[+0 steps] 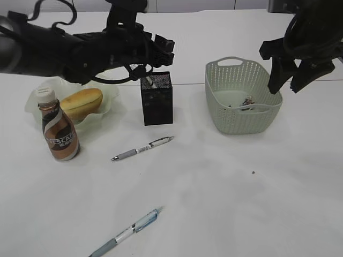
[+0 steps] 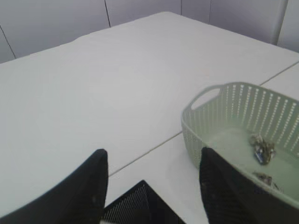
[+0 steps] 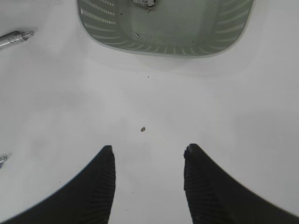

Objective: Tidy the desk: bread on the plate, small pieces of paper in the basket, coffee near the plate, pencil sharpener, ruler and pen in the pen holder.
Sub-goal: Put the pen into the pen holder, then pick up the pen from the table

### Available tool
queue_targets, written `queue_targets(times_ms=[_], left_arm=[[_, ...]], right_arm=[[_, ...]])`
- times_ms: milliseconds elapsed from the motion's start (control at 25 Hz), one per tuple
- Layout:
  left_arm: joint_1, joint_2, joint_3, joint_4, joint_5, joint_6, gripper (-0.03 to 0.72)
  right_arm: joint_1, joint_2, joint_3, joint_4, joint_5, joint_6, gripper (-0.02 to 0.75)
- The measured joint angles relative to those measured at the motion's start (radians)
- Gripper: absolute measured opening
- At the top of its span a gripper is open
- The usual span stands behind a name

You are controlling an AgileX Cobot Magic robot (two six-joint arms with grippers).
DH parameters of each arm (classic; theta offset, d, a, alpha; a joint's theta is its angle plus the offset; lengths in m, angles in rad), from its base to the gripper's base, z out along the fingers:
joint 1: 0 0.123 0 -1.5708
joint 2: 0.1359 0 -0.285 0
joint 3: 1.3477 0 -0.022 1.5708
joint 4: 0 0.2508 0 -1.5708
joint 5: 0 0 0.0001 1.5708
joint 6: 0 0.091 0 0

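The exterior view looks down at a slant on the table [image 1: 225, 193]. Both wrist views look from close, and all three share the basket [image 1: 244, 96].

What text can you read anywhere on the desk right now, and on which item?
"ESCAF": partial white brand lettering on the brown coffee bottle; the rest wraps out of sight.
Upper pen: barrel print too small to read.
Lower pen: nothing legible.
Pen holder, basket: no text.

Quick count on my desk: two grey-and-white click pens [image 1: 142, 148] [image 1: 126, 232], one brown coffee bottle [image 1: 59, 132], one golden bread roll [image 1: 81, 103], one black mesh pen holder [image 1: 156, 98], one pale green plastic basket [image 1: 242, 95].
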Motion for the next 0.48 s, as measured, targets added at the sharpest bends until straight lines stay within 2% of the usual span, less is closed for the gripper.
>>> queue_targets(times_ms=[280,480], left_arm=[[-0.002,-0.106,-0.002,0.072,0.384,0.0,0.456],[-0.035,-0.131,-0.003,0.108,0.634,0.032,0.454]], right_arm=[[0.0,0.0,0.0,0.0,0.0,0.0,0.354],[0.0,0.0,0.0,0.0,0.0,0.0,0.354]])
